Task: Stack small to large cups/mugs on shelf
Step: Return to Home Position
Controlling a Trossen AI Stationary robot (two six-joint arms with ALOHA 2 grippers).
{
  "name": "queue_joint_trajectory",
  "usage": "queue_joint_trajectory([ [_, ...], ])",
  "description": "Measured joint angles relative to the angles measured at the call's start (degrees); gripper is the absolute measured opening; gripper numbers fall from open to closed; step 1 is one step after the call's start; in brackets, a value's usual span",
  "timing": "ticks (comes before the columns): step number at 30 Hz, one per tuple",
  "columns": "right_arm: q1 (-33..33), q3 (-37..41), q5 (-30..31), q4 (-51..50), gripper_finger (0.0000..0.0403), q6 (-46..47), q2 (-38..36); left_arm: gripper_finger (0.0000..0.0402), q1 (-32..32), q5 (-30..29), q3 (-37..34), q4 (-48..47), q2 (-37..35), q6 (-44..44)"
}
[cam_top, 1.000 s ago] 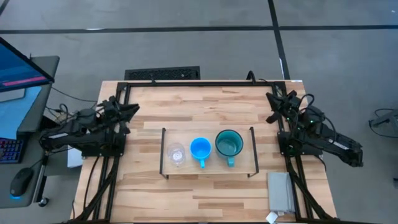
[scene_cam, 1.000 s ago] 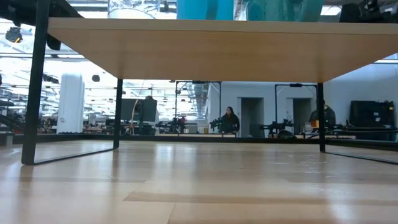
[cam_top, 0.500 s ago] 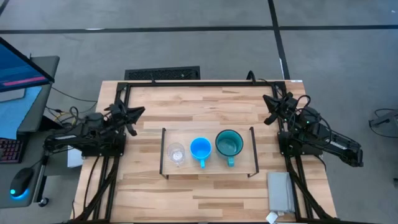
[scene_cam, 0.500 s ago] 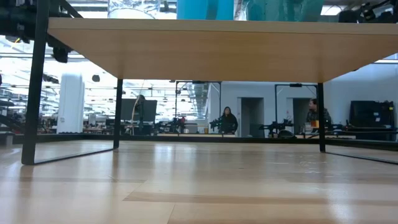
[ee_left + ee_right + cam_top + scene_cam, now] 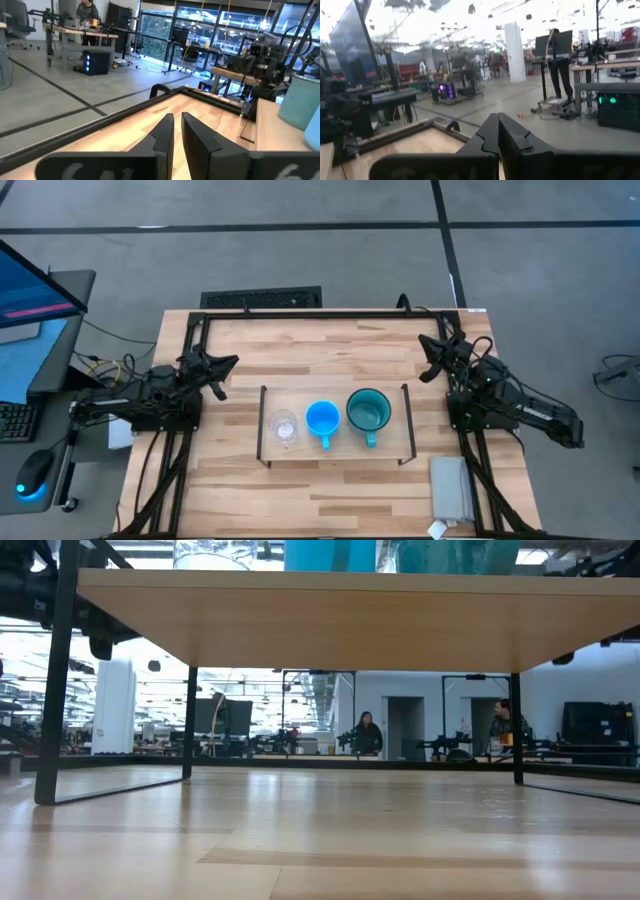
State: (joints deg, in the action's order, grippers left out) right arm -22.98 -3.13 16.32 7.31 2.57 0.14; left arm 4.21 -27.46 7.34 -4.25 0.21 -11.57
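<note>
The shelf [image 5: 300, 455], a light-wood board with black wire uprights, stands mid-table. On it, in a row from left to right, stand a clear glass cup [image 5: 283, 427], a bright blue mug [image 5: 322, 419] and a larger teal mug [image 5: 368, 411], all upright on their bases. The low view shows the board's underside [image 5: 320, 615] and the cups' bases along the picture's top. My left gripper [image 5: 228, 364] hovers left of the shelf with its fingers almost together. My right gripper [image 5: 428, 352] hovers at the shelf's far right, shut. Both are empty.
A grey flat pad [image 5: 450, 488] lies at the table's near right corner. A black grille-like block [image 5: 262, 298] sits beyond the far edge, and black frame rails run along the far and side edges. People stand in the room beyond [image 5: 368, 732].
My left gripper has gone toward the table's right, closer to the shelf's left end. My right gripper has moved a little toward the table's left and near edge, closer to the shelf. The cups and shelf have kept still.
</note>
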Motion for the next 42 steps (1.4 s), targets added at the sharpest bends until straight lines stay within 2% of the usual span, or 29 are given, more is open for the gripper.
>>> queue_joint_trajectory([
  [2, -0.02, 2.43, 0.0, 4.03, 0.0024, 0.0, 0.0, 0.0025, 0.0, 0.0, -0.35, 0.58, 0.0, -0.06],
  [11, -0.04, 2.75, 0.02, 2.74, 0.0024, 0.68, 0.0, 0.0025, 0.02, 0.09, -5.83, 6.89, 0.04, -2.68],
  [20, -0.04, 2.75, 0.0, -3.84, 0.0024, 3.93, 0.0, 0.0025, -0.01, 4.11, -5.91, 6.65, 0.15, -1.7],
  [37, -0.04, 2.77, 0.54, -4.16, 0.0024, 3.43, 0.22, 0.0025, 0.0, 4.13, -5.91, 6.35, 0.15, -1.32],
  [42, -0.04, 2.77, 0.64, -4.16, 0.0024, 0.63, 0.22, 0.0025, 0.02, 4.15, -5.91, 6.34, 0.15, 2.74],
])
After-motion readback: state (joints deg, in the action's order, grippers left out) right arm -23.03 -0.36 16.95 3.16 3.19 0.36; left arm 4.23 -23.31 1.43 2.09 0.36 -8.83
